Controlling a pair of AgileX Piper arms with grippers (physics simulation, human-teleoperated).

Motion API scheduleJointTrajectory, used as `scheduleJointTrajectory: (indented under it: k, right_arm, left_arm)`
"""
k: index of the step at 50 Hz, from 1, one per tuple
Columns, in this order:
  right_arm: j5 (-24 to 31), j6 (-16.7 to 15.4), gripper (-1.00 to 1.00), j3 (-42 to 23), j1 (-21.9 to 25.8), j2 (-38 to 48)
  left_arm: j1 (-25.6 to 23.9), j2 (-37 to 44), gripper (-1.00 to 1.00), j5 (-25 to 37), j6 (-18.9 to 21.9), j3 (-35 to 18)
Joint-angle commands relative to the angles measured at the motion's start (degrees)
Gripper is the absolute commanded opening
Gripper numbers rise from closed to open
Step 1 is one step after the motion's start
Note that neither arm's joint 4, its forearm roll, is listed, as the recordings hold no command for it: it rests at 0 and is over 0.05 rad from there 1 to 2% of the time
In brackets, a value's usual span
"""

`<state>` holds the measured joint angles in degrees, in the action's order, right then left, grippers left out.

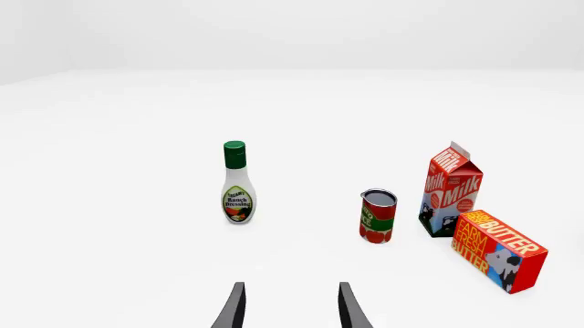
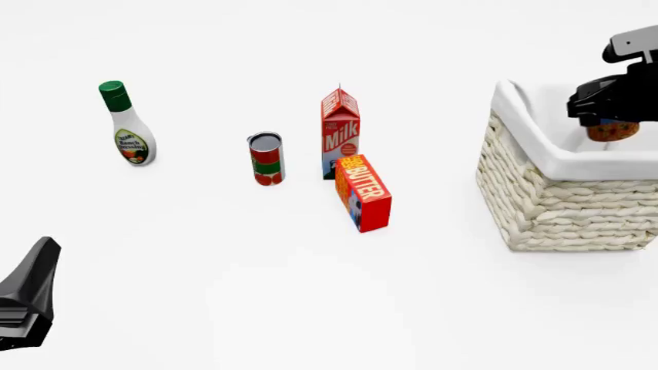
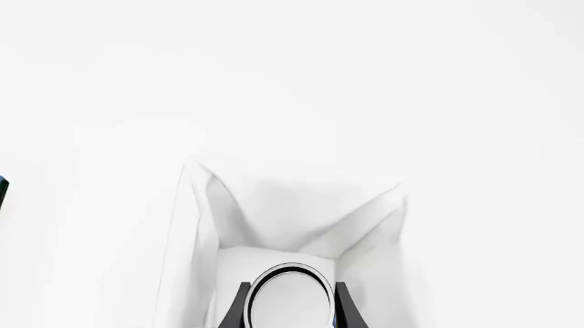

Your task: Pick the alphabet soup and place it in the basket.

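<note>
The alphabet soup (image 2: 614, 131) hangs over the basket (image 2: 560, 202) at the right, only its orange lower band showing under my right gripper (image 2: 612, 122). From the right wrist view, the can's silver top (image 3: 290, 301) sits between the two fingers, which are shut on it, above the white liner (image 3: 292, 215) of the basket's inside. My left gripper (image 1: 290, 311) stays low at the near left of the table, open, with nothing between its fingers.
A ranch dressing bottle (image 2: 128, 134) stands at the far left. A red-and-green can (image 2: 266, 159), a milk carton (image 2: 340, 132) and a butter box (image 2: 363, 192) cluster in the middle, left of the basket.
</note>
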<state>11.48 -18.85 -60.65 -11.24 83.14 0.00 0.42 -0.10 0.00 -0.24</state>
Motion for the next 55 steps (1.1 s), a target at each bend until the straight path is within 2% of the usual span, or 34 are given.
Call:
scheduleJointTrajectory:
  k: [1,55]
  right_arm:
    - [-0.37,1.31,-1.0,-0.6,0.11,1.43]
    - [-4.5,2.7,-1.0,0.38,-0.35,6.91]
  left_arm:
    - [0.0,0.0,1.0,0.0,0.0,0.0]
    - [0.0,0.0,1.0,0.0,0.0,0.0]
